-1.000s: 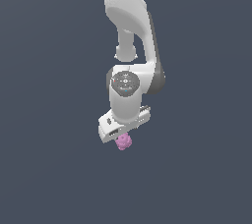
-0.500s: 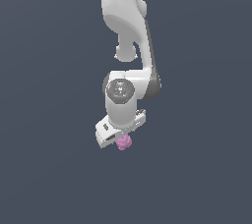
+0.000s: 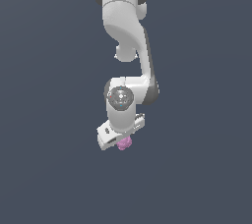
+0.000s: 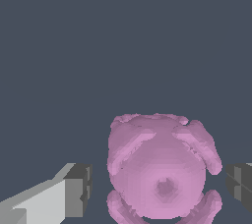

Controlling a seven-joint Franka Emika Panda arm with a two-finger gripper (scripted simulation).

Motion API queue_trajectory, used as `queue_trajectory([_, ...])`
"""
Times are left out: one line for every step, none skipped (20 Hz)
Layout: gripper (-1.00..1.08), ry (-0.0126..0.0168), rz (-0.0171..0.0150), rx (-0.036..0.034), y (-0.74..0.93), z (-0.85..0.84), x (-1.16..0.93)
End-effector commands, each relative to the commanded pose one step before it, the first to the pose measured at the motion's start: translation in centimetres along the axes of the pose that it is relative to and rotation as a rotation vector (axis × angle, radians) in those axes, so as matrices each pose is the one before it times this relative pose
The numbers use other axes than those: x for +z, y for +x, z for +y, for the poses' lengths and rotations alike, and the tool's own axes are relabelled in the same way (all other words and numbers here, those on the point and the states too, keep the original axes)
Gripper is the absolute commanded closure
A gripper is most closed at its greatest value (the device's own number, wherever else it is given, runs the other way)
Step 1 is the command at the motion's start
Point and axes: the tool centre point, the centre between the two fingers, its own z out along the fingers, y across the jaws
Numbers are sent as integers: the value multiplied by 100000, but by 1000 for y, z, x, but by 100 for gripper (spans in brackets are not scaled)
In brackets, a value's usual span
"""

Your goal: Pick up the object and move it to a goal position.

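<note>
The object is a pink-purple knobbly blob that fills much of the wrist view. It lies between my two dark finger pads, with a narrow gap of floor showing on each side, so neither pad touches it. In the exterior view the object peeks out just under the white hand. My gripper points down and stands open around it. From outside, the hand hides the fingertips and part of the blob.
The white arm hangs down from the upper edge of the exterior view, directly over the object. All around is a plain dark grey-blue surface with no other objects or edges.
The wrist and hand have come down a little toward the blob. The blob has stayed where it was.
</note>
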Motion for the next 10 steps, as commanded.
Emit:
queue_trajectory([-92, 33, -54, -122, -57, -34, 1353])
queue_trajectory([-92, 0, 0, 0, -13, 19, 358])
queue_trajectory([-92, -4, 8, -68, 24, -22, 259])
queue_trajectory([-92, 0, 0, 0, 11, 19, 173])
queue_trajectory([-92, 0, 0, 0, 24, 20, 80])
queue_trajectory([-92, 0, 0, 0, 38, 21, -14])
queue_trajectory([-92, 0, 0, 0, 37, 16, -72])
queue_trajectory([-92, 0, 0, 0, 12, 5, -31])
queue_trajectory([108, 0, 0, 0, 0, 0, 0])
queue_trajectory([108, 0, 0, 0, 0, 0, 0])
